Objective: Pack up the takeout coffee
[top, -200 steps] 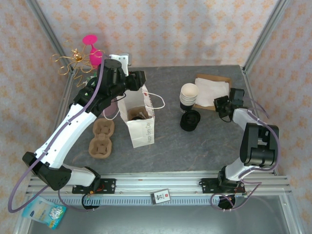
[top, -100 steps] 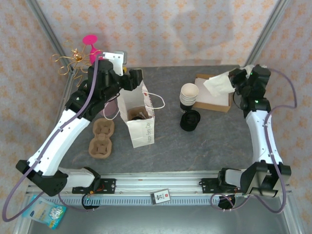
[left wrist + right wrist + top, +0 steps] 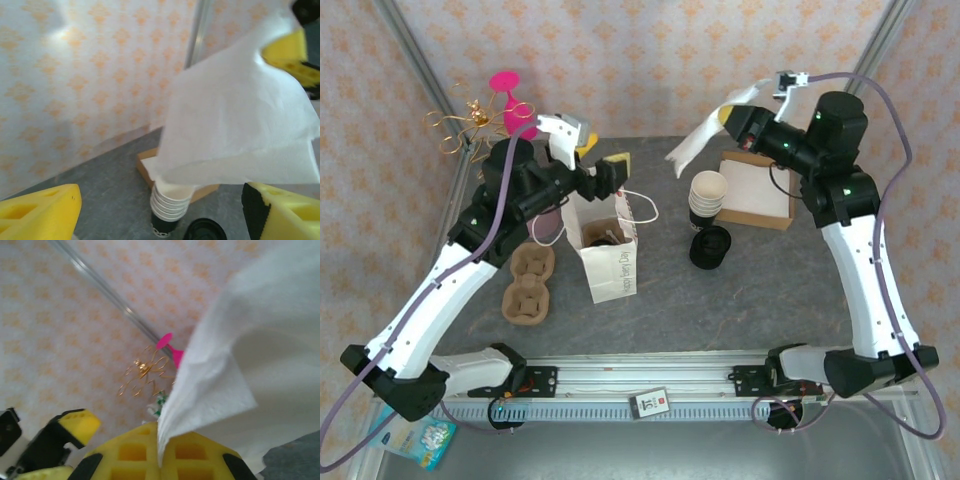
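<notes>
Takeout coffee [image 3: 603, 236] appears to sit inside the white paper bag [image 3: 615, 272] on the bench [image 3: 740, 295], with the spread left tool [image 3: 602, 162] high above the bag. The right tool [image 3: 735, 116] pinches a white napkin [image 3: 703, 138] aloft. Adding the napkin seems the step in hand: it needs carrying over the bag opening.

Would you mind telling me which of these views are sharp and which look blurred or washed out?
Top external: sharp and evenly lit, the paper bag crisp-edged. Left wrist: soft overall, the napkin bright and smeared, the cup stack hazy. Right wrist: blurriest, the napkin nearly washed out, the gold wire ornament smeared.
</notes>
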`<move>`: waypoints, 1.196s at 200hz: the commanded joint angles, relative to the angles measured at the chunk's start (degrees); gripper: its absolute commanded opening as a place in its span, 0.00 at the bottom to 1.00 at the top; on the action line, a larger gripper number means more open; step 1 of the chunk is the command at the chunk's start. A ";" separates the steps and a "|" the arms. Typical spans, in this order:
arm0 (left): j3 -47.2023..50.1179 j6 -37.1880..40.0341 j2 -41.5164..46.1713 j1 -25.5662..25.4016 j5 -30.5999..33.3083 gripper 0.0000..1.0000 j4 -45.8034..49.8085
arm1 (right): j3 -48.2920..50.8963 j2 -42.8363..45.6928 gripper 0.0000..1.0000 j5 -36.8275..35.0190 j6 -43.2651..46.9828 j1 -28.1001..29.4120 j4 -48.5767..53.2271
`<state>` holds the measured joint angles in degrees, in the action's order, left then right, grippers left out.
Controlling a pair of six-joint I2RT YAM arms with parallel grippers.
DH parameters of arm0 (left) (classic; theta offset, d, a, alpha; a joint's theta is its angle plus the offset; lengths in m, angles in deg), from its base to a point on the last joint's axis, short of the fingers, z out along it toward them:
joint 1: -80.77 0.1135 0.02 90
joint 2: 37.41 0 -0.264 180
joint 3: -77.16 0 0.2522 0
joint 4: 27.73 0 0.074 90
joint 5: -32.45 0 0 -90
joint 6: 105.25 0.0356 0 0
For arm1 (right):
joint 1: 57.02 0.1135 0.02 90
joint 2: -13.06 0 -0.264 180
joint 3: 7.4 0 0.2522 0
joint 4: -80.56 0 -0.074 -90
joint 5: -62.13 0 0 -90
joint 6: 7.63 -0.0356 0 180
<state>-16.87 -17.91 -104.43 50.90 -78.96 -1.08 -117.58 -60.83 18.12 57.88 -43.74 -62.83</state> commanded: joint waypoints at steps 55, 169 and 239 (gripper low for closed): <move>4.52 12.73 -1.11 -7.72 -8.53 0.94 -11.93 | -2.58 -3.95 0.00 4.70 0.57 9.38 -4.31; 3.13 8.24 -6.60 -8.27 6.13 0.36 -17.18 | 0.59 -1.48 0.00 3.98 -0.70 10.64 -9.29; -1.51 16.13 -6.60 -7.85 13.67 0.00 -12.99 | 1.86 5.36 0.43 0.80 8.12 9.07 -4.35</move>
<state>-14.73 -7.07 -111.36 42.68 -68.10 -15.49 -115.90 -60.85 20.53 61.46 -33.36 -67.90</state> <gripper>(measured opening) 0.071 0.392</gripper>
